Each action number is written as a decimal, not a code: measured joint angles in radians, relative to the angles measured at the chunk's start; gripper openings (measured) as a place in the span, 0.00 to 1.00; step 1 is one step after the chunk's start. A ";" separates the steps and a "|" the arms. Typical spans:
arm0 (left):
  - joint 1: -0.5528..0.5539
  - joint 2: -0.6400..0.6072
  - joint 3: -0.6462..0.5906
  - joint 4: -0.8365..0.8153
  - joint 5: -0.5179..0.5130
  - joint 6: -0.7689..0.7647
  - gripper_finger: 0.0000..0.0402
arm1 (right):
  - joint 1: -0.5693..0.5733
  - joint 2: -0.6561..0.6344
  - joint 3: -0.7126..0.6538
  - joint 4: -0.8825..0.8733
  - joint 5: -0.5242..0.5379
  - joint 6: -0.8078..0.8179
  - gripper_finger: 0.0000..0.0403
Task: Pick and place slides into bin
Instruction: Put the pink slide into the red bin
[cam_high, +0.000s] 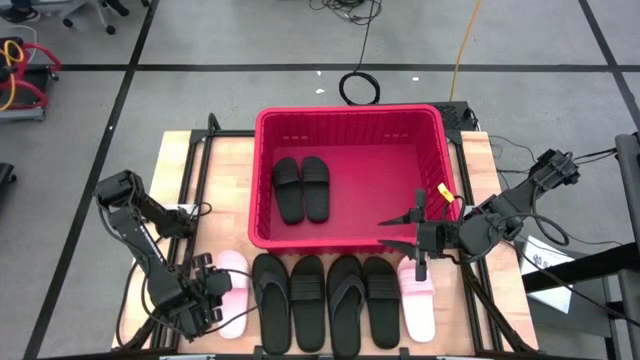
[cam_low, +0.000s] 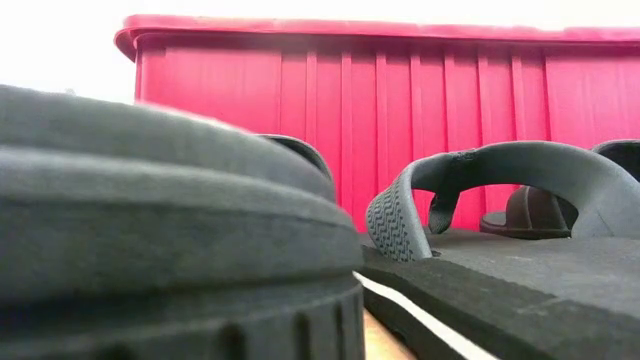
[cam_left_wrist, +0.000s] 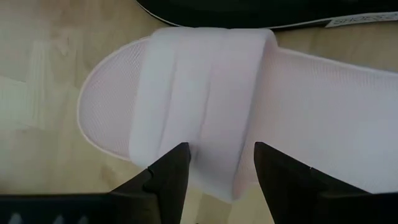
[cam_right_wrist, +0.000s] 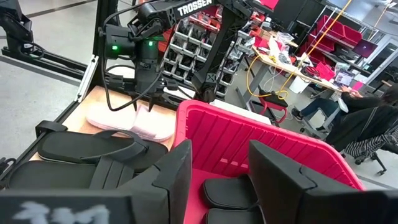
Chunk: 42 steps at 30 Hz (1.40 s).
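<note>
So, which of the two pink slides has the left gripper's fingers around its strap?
The pink slide at the row's left end; the left gripper straddles its strap, open. The other pink slide lies at the right end.

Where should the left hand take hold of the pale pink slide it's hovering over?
Grip the pink slide across its wide strap, coming straight down from above. The slide lies flat, sole down, on the table, so the raised strap is likely the easiest part to pinch. The left hand is open, its fingers already either side of the strap's edge.
</note>
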 joint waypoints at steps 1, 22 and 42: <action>0.000 0.000 0.000 -0.013 -0.002 -0.003 0.48 | 0.000 0.000 0.000 0.000 0.000 0.000 0.36; 0.001 0.001 -0.001 -0.097 -0.018 -0.027 0.48 | 0.000 0.000 0.000 0.000 0.000 0.000 0.36; 0.001 0.001 -0.002 -0.061 -0.047 0.008 0.48 | 0.000 0.000 0.000 0.000 0.000 -0.004 0.36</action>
